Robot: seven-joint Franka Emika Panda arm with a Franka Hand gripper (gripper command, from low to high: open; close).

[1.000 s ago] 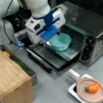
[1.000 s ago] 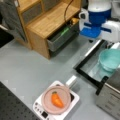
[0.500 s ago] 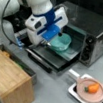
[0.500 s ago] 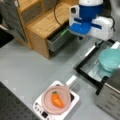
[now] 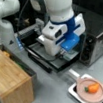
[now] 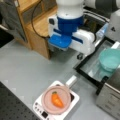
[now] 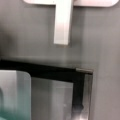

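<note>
The gripper (image 6: 79,55) hangs mid-frame over the oven door (image 6: 93,67), beside the teal bowl (image 6: 110,59); its jaws are fully open. It should move slowly, clear of the glass.

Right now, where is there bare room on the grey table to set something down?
The grey table lies bare between the wooden shelf unit and the pan holding the carrot. It is crowded around the open oven door, where the teal bowl sits and the arm hangs over.

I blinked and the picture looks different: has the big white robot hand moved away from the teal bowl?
Yes. In a front view the gripper has shifted left, off the teal bowl on the oven door.
</note>
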